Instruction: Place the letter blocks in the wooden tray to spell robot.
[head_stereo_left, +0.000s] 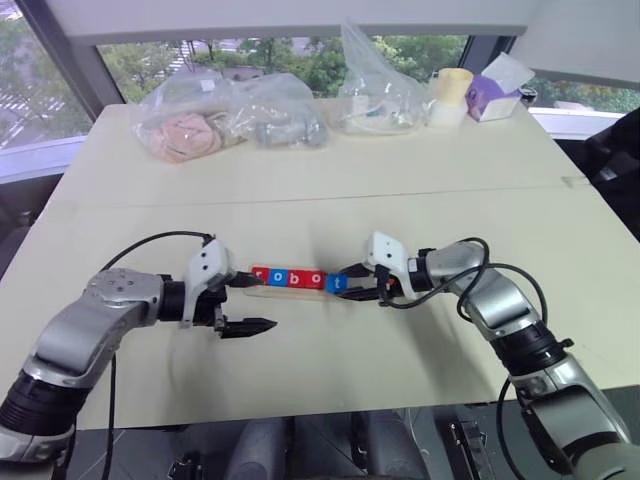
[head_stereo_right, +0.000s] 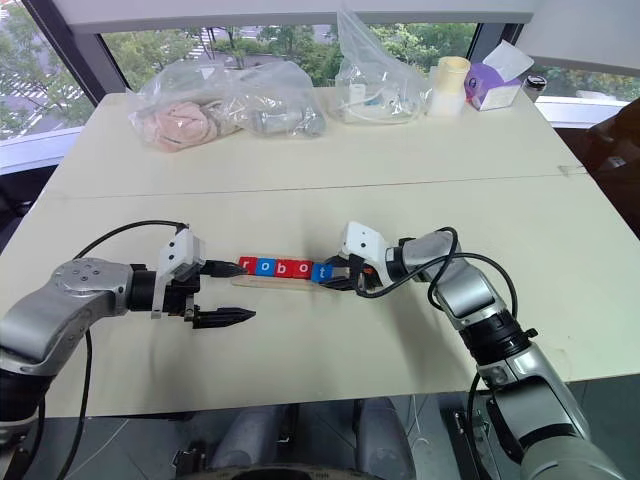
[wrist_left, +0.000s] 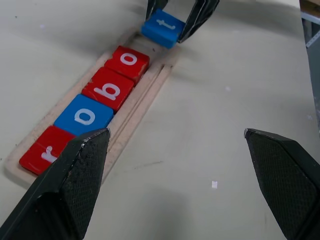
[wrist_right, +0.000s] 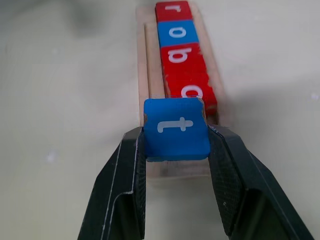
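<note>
In the left eye view, the wooden tray is being seen lying on the pale table, between the two grippers. Four letter blocks are being shown seated in its recess: the red r block, the blue o block, the red b block and the red o block. The blue t block is being held at the tray's right end by the right gripper, whose fingers are being kept closed on it. The left gripper is being held just off the tray's left end, its fingers spread wide and holding nothing; one finger is lying near the r block, the other out in front of the tray. Plastic bags and a purple tissue box are being seen along the table's far edge.

In the left wrist view, the left gripper's two fingers are being shown wide apart, with one of them at the end of the tray where the r block sits. The t block is being gripped beyond the red o block.

In the right wrist view, the t block is being clamped by its side edges between the right gripper's fingers, tilted, over the empty last place of the recess, just beside the red o block.
</note>
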